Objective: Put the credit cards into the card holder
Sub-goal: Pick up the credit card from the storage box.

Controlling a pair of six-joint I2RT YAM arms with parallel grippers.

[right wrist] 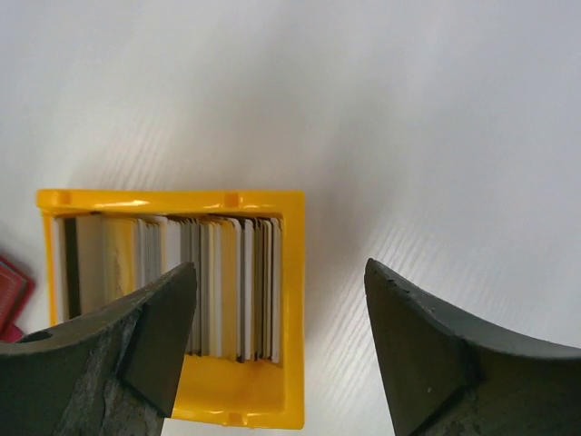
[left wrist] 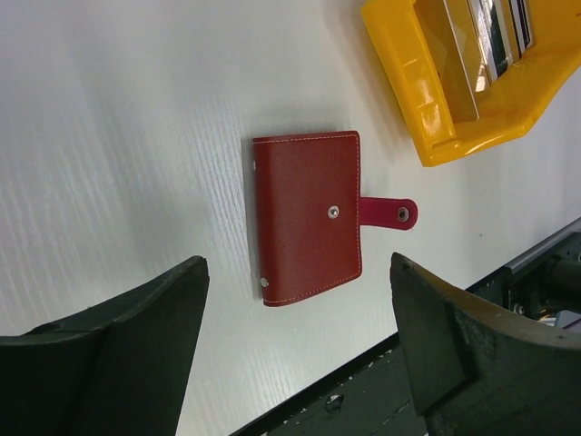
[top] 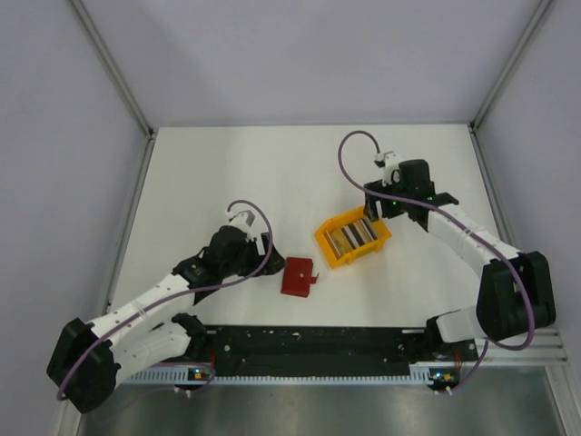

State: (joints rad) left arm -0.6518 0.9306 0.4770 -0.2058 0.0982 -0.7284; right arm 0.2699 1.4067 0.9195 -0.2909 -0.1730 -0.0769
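The credit cards [right wrist: 227, 282] stand on edge, packed face to face in the yellow bin [right wrist: 292, 363]. The bin sits on the table [top: 227, 182] just right of the closed card holder [left wrist: 309, 218]. The cards look thin, stiff, light and smooth, so probably slippery. The safest hold seems to be a pinch across both faces at an exposed top edge, one card at a time, though the tight packing leaves little room for a fingertip. The holder looks soft and light, likely to slide if pushed. Its snap tab [left wrist: 390, 213] lies out to the side and appears undone. The right gripper [right wrist: 280, 271] hovers over the bin with its jaws spread wide, holding nothing. The left gripper [left wrist: 298, 263] hangs above the holder, equally wide and empty. The number of cards cannot be counted, their faces are turned away, and the holder's pockets are hidden while it lies shut.
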